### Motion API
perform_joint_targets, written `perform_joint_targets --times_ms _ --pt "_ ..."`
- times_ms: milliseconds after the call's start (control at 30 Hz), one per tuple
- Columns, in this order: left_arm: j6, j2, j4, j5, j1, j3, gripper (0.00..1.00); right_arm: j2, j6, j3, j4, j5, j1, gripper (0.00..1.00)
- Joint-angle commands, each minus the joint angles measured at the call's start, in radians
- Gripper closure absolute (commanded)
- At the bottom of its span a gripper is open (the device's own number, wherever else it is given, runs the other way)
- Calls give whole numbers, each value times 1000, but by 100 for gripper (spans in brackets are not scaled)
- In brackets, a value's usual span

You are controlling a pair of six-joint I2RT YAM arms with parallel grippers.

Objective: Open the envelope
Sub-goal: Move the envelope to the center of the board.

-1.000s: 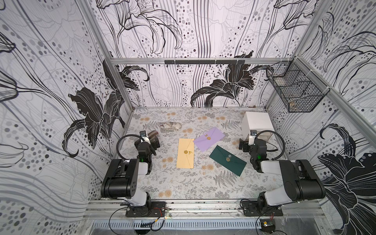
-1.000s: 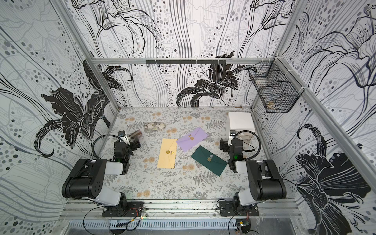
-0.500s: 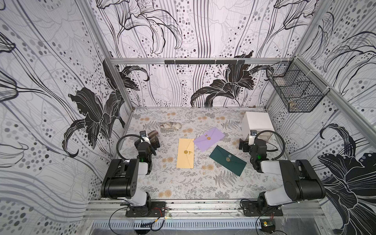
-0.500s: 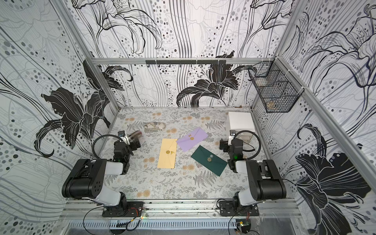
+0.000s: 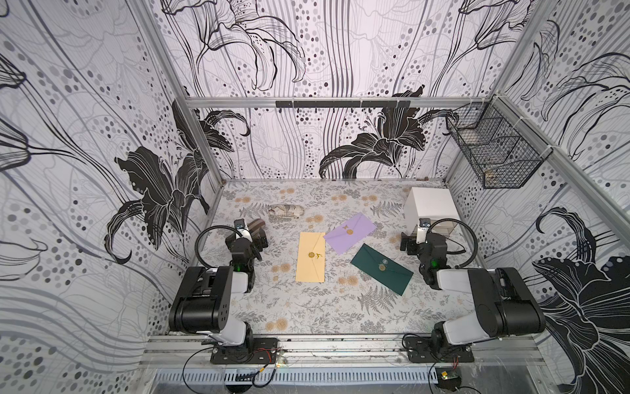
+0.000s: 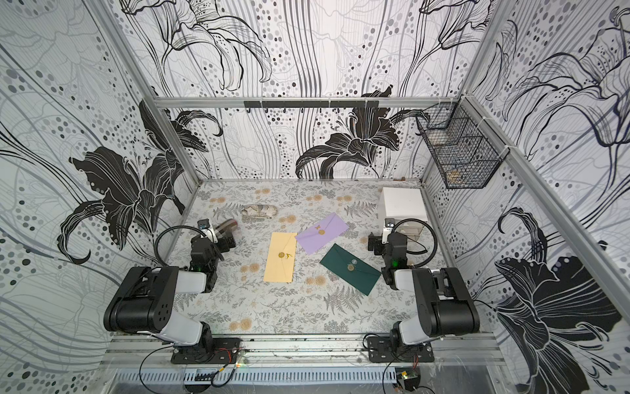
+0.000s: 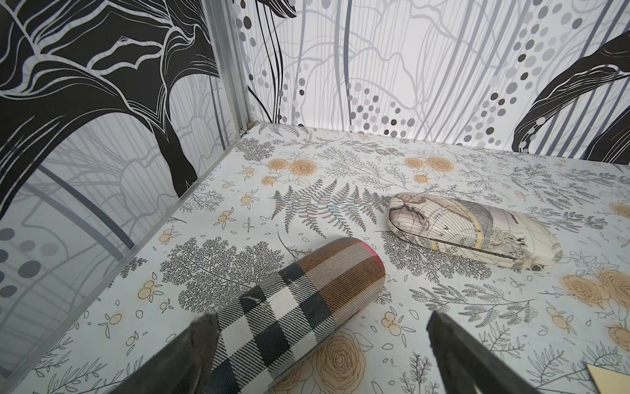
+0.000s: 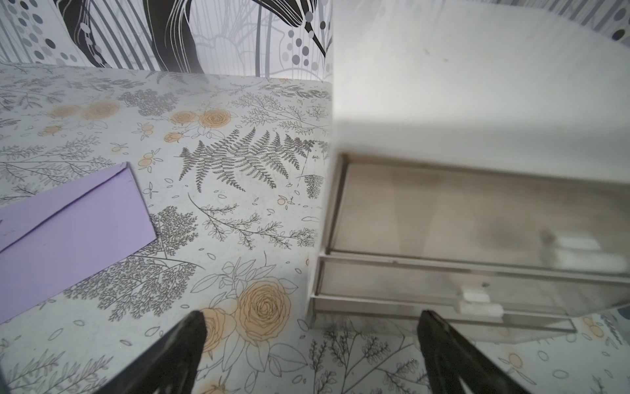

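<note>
3 envelopes lie flat at the middle of the table (image 5: 306, 307), all closed, each flap held by a round gold seal; the yellow envelope (image 5: 310, 257) lies lengthwise toward the back wall; the purple envelope (image 5: 350, 232) lies tilted just to its right and farther back, 1 corner meeting the yellow one's far right corner; the green envelope (image 5: 381, 269) lies tilted in front of the purple one, just beside it, and whether they touch I cannot tell; both top views show the same layout, with nothing lying on top of any envelope.

Around them: a map-print glasses case (image 5: 284, 209) lies behind the yellow envelope, well apart; a plaid glasses case (image 7: 306, 290) lies at the left, on the table just under and ahead of the left end effector (image 7: 320, 317), close by 1 of its fingers (image 7: 201, 341); a white drawer box (image 5: 431, 204) stands in the far right corner; a wire basket (image 5: 494, 153) hangs on the right wall.

The left end effector sits low at the left of the yellow envelope, apart from it, its jaws wide and gripping nothing; the right end effector (image 8: 311, 314) sits low at the right, between the drawer box and the purple and green envelopes, its jaws wide and empty; in its wrist view only an end of the purple envelope shows, off to 1 side.
</note>
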Motion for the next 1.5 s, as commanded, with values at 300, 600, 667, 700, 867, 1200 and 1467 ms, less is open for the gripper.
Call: perform_joint_targets --times_ms 300,600,667,700,867,1200,1467 --pt "6 1 30 -6 -4 9 1 10 15 -1 28 13 -4 0" --pt "65 -148 -34 37 -40 -22 1 -151 16 81 -266 60 24 0" --pt "91 -263 -191 -15 -94 8 1 -229 15 83 -321 41 33 0" --pt "86 -314 -268 -44 -129 34 1 -280 18 82 -354 45 38 0" --pt "-136 -424 -508 -26 -258 150 1 -498 95 152 -579 62 42 0" --pt "-292 -256 -896 7 -461 389 1 -677 587 260 -1002 368 18 0" --pt "-328 -286 -926 -96 -460 350 1 -565 546 370 -1074 50 45 0"
